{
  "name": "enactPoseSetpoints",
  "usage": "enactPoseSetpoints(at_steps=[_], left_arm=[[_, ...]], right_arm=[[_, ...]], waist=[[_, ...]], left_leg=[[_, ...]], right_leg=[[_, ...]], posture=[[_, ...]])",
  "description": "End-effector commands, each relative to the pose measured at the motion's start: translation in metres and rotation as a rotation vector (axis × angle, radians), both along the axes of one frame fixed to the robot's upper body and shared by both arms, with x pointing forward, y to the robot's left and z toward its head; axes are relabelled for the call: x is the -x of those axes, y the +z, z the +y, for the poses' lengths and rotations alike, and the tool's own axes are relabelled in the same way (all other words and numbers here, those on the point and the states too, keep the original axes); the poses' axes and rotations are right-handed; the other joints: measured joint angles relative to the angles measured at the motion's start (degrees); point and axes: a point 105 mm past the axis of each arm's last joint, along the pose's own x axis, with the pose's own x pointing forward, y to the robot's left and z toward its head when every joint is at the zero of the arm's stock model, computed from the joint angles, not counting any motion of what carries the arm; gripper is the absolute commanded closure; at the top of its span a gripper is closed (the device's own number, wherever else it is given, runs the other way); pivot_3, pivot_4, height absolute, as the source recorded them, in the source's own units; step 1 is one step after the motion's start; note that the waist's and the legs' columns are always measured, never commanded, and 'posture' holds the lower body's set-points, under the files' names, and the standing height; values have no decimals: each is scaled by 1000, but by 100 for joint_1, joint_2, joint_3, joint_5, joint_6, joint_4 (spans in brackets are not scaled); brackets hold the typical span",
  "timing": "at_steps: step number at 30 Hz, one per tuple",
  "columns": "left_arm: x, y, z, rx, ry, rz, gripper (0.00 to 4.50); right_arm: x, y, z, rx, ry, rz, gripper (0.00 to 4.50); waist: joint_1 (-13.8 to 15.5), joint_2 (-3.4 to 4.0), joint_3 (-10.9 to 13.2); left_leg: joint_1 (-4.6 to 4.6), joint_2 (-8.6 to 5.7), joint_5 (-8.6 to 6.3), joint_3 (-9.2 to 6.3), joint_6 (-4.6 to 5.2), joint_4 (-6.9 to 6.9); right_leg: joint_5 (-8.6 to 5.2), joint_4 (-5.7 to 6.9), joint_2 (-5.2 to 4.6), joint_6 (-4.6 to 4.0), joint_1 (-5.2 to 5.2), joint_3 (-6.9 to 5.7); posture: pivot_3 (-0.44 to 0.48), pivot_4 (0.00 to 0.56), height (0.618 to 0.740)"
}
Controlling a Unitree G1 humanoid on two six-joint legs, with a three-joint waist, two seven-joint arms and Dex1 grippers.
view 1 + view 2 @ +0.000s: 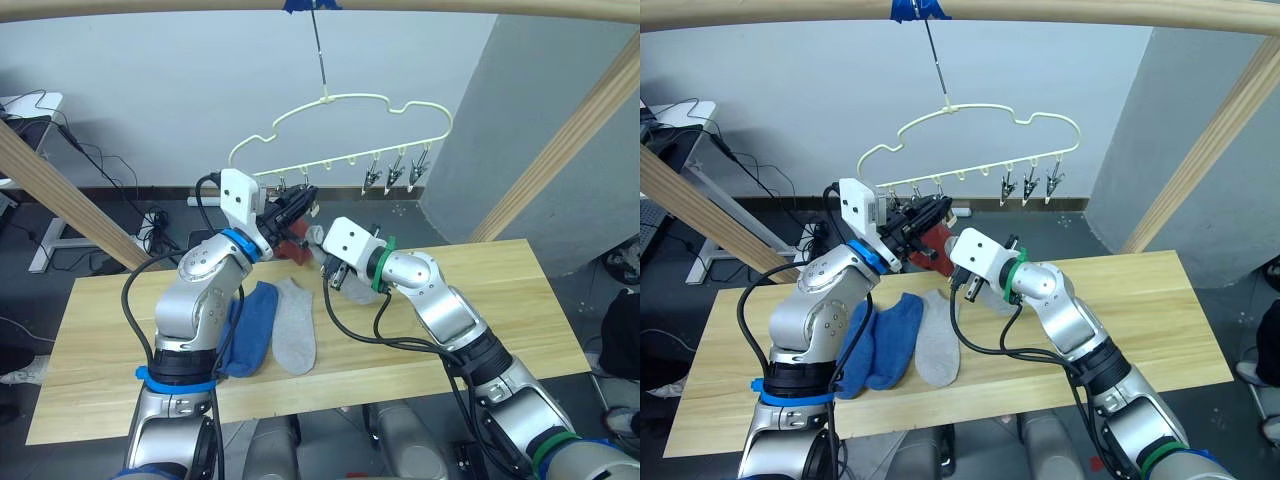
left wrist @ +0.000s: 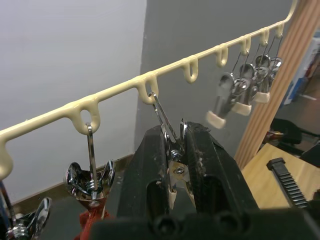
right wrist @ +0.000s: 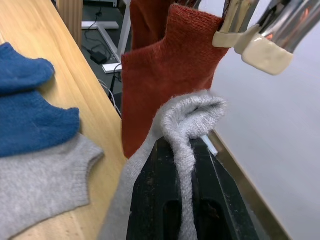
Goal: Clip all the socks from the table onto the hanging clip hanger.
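The pale-yellow clip hanger [image 1: 340, 105] hangs from the wooden pole above the table [image 1: 480, 300]. My left gripper [image 2: 175, 145] is shut on one of its metal clips [image 2: 173, 165], squeezing it. Two brick red socks [image 1: 292, 245] hang from clips just beside it. My right gripper [image 3: 185, 165] is shut on a light grey sock [image 3: 192, 112], holding its cuff up just below the squeezed clip's pads [image 3: 260, 50]. Two blue socks [image 1: 255, 325] and another grey sock [image 1: 295, 325] lie side by side on the table under my left arm.
Three free clips [image 1: 398, 172] hang at the hanger's right end. Slanted wooden beams [image 1: 560, 150] rise on both sides, behind the table. Bare tabletop stretches to the right of my right arm. Cables lie on the floor behind.
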Motion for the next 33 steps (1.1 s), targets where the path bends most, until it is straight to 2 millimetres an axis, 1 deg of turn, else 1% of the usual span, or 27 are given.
enactPoseSetpoints(at_steps=[1, 6, 11, 17, 26, 33], left_arm=[[9, 19, -4, 14, -48, -57, 4279], [10, 18, -6, 9, -67, -48, 4279], [10, 16, -7, 5, -72, -42, 4279], [11, 13, -5, 0, -68, -36, 4279], [10, 10, -2, -1, -54, -27, 4279], [11, 8, -4, 2, -67, -16, 4279]], right_arm=[[6, 19, 8, -14, 49, -66, 4500], [7, 20, 9, 10, 74, -69, 4500], [3, 31, 9, 10, 75, -95, 4500], [-1, 38, 7, 0, 61, -119, 4500], [-7, 40, 3, -18, 30, -121, 4500], [-9, 43, 4, -61, 17, -102, 4500]], waist=[[-2, 0, 0], [-5, 0, 0], [-7, 0, 0], [-5, 0, 0], [-5, 0, 0], [-6, 0, 0]], left_leg=[[0, 0, 0, 0, 0, 0], [0, 0, 0, 0, 0, 0], [0, 0, 0, 0, 0, 1], [0, 0, 0, 0, 0, 0], [0, 0, 0, 0, 0, 0], [0, 0, 0, 0, 0, 0]], right_leg=[[0, 0, 0, 0, 0, 0], [0, 1, -1, -1, 0, 0], [1, 1, -1, -1, 0, 0], [1, 0, -2, -2, 0, 0], [1, 1, -2, -2, 0, 0], [1, 1, -2, -2, 0, 0]], posture=[[-234, 269, 740], [-236, 269, 740], [-237, 268, 740], [-233, 267, 740], [-234, 269, 740], [-232, 271, 740]])
